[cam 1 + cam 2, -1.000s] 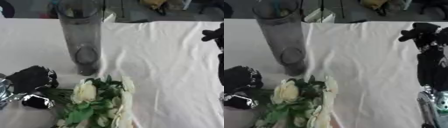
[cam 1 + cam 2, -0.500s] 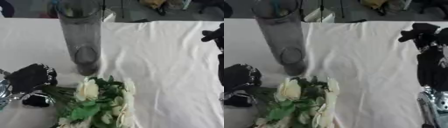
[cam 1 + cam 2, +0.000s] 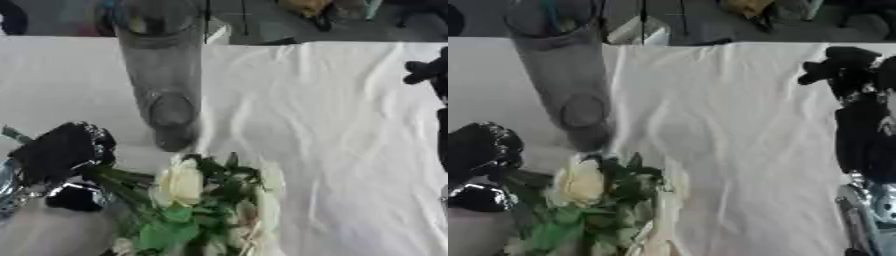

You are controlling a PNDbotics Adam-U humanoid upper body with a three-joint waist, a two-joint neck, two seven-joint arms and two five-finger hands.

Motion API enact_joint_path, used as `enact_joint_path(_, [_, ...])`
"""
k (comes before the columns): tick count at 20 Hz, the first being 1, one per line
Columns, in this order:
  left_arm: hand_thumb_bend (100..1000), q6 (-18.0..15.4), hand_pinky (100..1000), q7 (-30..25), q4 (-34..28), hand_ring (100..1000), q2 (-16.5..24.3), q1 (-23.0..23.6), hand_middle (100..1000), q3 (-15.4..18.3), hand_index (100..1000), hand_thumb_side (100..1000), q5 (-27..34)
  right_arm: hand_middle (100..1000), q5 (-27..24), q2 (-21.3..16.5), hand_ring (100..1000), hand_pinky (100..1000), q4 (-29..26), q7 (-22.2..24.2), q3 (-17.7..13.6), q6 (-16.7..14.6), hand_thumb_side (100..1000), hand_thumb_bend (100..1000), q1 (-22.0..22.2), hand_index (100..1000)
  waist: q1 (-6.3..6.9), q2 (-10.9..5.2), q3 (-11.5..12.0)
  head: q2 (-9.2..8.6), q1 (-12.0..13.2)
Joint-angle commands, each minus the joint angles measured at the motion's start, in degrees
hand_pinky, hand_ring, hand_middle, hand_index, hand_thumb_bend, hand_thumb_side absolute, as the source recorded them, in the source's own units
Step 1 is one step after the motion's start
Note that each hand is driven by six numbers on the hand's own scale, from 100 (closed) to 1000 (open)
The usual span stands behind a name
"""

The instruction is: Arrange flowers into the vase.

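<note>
Left to right. At the lower left, the left hand (image 3: pixel 61 152) has its fingers (image 3: pixel 77 196) curled round the green stems (image 3: pixel 118 179) of the bouquet (image 3: pixel 206 200), low on the stems and well clear of the blooms; the hold sits where stem meets dark fingers, and how many stems lie inside it cannot be told. The bouquet lies low over the white-clothed desk (image 3: pixel 324 125), just in front of the vase, cream roses (image 3: pixel 179 184) and leaves spreading toward the near edge. Whether it rests on the cloth or is lifted cannot be told.

Handling, as a judgement: the bunch looks light but floppy, with soft heads that bruise or shed if squeezed and stems that splay unless gathered. The stems are the proper place to hold; the blooms are not.

Centre left: the vase (image 3: pixel 162 80), a tall clear cylinder, stands upright on the cloth just beyond the flower heads, its mouth near the far edge of the desk. It appears rigid, smooth and breakable, and tall enough to tip if the stems strike its rim sideways.

Far right: the right hand (image 3: pixel 842 62) hangs above the desk's right side, well apart from vase and flowers, fingers bent inward and holding nothing.
</note>
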Motion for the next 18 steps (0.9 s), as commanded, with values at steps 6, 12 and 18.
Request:
enact_joint_path(6, [186,-2.1,100,4.6,-2.9,100,1.9,-0.4,100,0.1,100,741,3.2,532,0.2,-0.7,548,753,-1.1,0.1,-0.5,0.0,1000,100,-0.1,715,0.31,-0.92,0.4,-0.64,0.2])
enact_joint_path(12, [337,-0.2,100,0.8,-5.1,100,1.9,-0.3,100,0.0,100,496,9.2,533,-0.1,-0.7,549,753,-1.1,0.0,-0.5,-0.1,1000,100,-0.1,715,0.21,-1.43,0.5,-0.79,0.2])
enact_joint_path(18, [252,3.4,100,-1.9,-9.1,100,2.3,-0.2,100,0.3,100,580,17.5,533,-0.3,-0.8,549,752,-1.1,-0.1,-0.6,0.0,1000,100,0.1,715,0.15,-1.92,0.4,-0.88,0.3])
